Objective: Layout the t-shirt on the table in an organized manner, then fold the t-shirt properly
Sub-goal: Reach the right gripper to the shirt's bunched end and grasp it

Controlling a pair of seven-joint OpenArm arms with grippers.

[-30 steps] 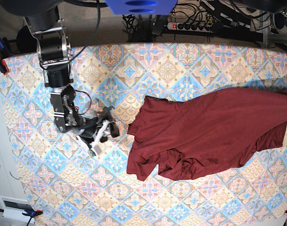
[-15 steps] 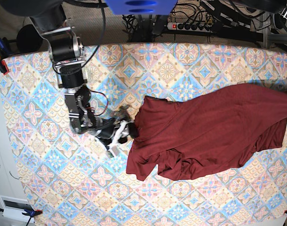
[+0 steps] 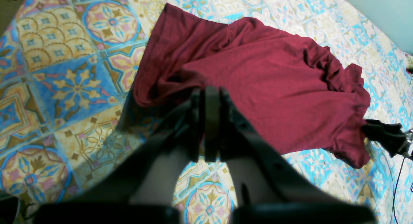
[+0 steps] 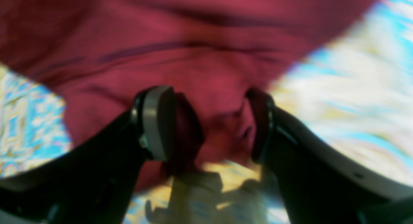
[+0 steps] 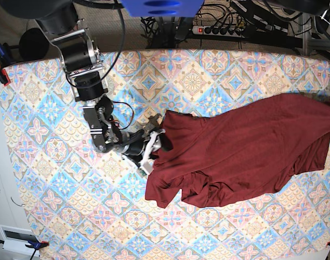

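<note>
The dark maroon t-shirt (image 5: 241, 151) lies crumpled across the right half of the table (image 5: 208, 70), its right end running off the base view. My right gripper (image 5: 154, 144) sits at the shirt's left edge. In the right wrist view its jaws stand open with a fold of the t-shirt (image 4: 209, 66) between the fingers (image 4: 158, 120). My left gripper (image 3: 208, 95) is shut on the t-shirt's (image 3: 258, 78) right end, which hangs well above the table (image 3: 74, 85). The left gripper is outside the base view. The right gripper (image 3: 387, 140) shows at the shirt's left edge.
A power strip (image 5: 219, 30) and cables lie beyond the table's far edge. A red clamp (image 5: 1, 73) grips the left edge, and a white box (image 5: 16, 238) sits off the near left corner. Bare patterned cloth covers the table's left and front.
My right arm has moved a short way right, from just clear of the t-shirt to its left edge, jaws staying open. The shirt's right end has shifted slightly.
</note>
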